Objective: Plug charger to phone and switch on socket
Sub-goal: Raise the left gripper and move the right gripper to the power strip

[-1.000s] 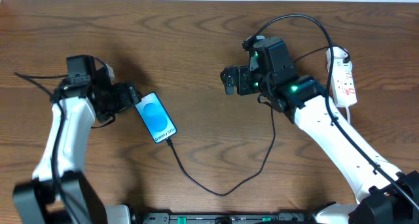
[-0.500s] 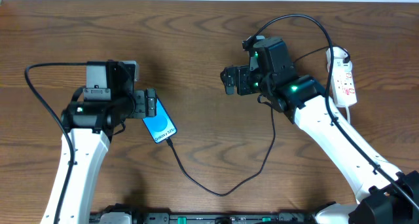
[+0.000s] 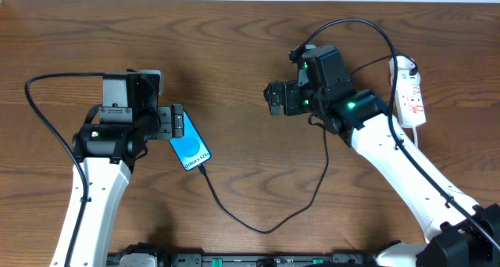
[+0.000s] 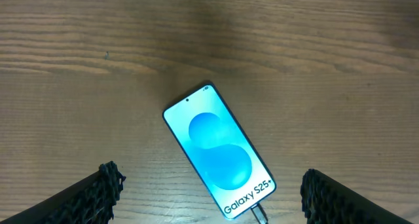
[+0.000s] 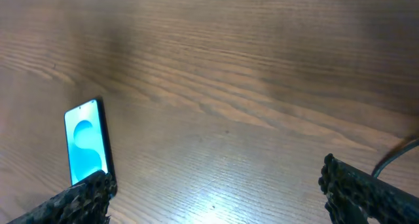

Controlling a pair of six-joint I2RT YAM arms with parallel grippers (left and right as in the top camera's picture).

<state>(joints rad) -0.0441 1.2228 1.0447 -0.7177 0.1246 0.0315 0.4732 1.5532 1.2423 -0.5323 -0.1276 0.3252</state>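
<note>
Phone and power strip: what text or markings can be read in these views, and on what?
"Galaxy S25+": white, at the lower end of the phone screen, left wrist view.
Red markings on the socket: too small to read, overhead view.
Nothing else is readable.

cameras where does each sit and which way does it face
overhead: above the table, looking straight down; left tool, right tool, phone, charger, socket show.
left wrist: on the left arm, facing down at the phone; tool fingertips in bottom corners.
right wrist: on the right arm, facing the table, phone at left; tool fingertips in bottom corners.
all share the phone.
</note>
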